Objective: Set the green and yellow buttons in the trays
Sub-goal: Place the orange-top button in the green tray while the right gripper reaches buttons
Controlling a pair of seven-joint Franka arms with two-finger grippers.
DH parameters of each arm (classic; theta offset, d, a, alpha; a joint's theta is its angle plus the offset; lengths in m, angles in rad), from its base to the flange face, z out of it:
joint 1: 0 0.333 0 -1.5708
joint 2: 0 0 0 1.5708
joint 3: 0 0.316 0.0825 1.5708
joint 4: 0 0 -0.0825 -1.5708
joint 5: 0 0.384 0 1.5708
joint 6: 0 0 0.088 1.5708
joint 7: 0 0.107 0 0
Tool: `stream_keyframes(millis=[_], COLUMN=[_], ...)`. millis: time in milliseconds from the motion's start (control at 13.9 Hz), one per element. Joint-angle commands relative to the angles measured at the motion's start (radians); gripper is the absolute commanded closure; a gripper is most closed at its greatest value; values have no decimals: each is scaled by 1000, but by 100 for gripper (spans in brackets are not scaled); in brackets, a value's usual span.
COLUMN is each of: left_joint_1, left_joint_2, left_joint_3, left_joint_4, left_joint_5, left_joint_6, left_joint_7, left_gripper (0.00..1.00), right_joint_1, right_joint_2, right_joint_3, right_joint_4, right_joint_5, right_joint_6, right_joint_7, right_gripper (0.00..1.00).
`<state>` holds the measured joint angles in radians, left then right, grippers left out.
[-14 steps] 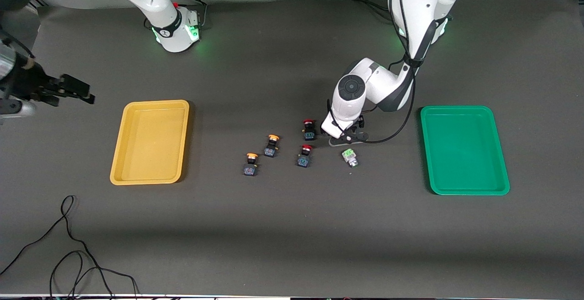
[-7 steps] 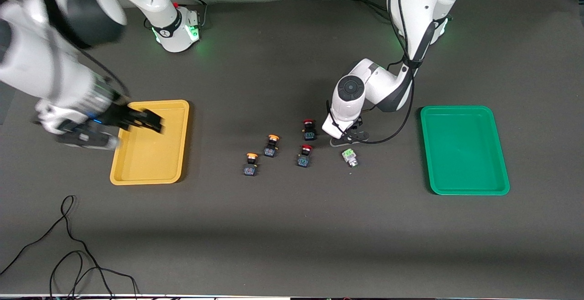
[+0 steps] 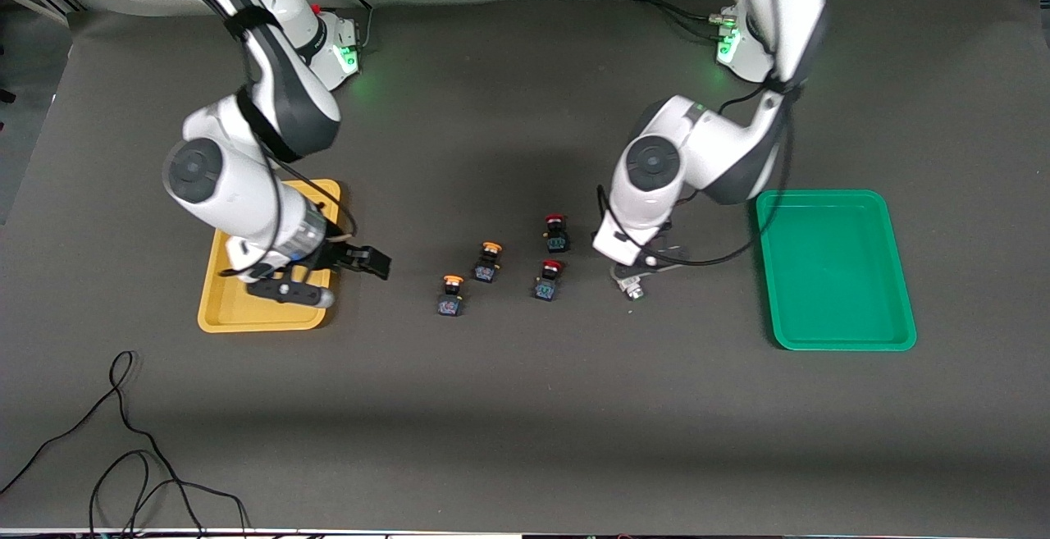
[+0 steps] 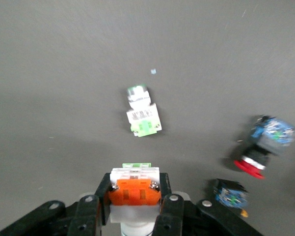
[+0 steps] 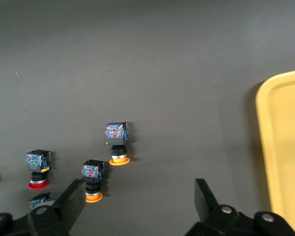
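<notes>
From the front camera you see the dark counter (image 3: 525, 408) with the yellow tray (image 3: 246, 322) at the right arm's end and the green tray (image 3: 828, 268) at the left arm's end, both with nothing in them. Between the trays sit two yellow-capped buttons (image 3: 449, 296) (image 3: 487, 262) and two red-capped switches (image 3: 556, 232) (image 3: 547, 280), each apart from the others. The strip of counter nearest the camera is bare save for a loose black cable (image 3: 123, 457) at the right arm's end. The right pincer (image 3: 361, 263) hangs over the counter just beside the yellow tray's rim, its arm over the tray. The left pincer (image 3: 644, 270) is over the counter between the red-capped switches and the green tray.

In the left wrist view, your left pincer (image 4: 135, 206) is clenched on a white button with an orange block (image 4: 134, 189). A second white button with a light-green block (image 4: 142, 114) lies on its side on the counter under it, apart from the fingers.

In the right wrist view, the right pincer (image 5: 140, 196) stands released, fingers spread wide with nothing between them. The yellow-capped buttons (image 5: 117, 142) (image 5: 93, 180) lie on open counter, well apart from the yellow tray's rounded rim (image 5: 265, 132).
</notes>
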<state>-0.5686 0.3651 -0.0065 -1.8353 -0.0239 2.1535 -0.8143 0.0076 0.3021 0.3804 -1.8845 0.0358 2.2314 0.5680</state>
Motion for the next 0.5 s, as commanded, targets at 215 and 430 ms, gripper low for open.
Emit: stream_keyframes(millis=[215, 430], left_joint_1=[250, 427], left_joint_2=[-173, -204], left_joint_3=[0, 3], left_joint_4=[-13, -22], left_joint_5=[-39, -22], left_joint_6=[-245, -290], left_joint_7=[332, 545], left_gripper=[86, 86], right_joint_1=[104, 158], right_joint_2=[240, 386], right_joint_3=[-2, -9], right_joint_4=[76, 197], right_joint_5=[-321, -381], right_joint_6=[73, 77], right_joint_7=[239, 320], right_gripper=[1, 1])
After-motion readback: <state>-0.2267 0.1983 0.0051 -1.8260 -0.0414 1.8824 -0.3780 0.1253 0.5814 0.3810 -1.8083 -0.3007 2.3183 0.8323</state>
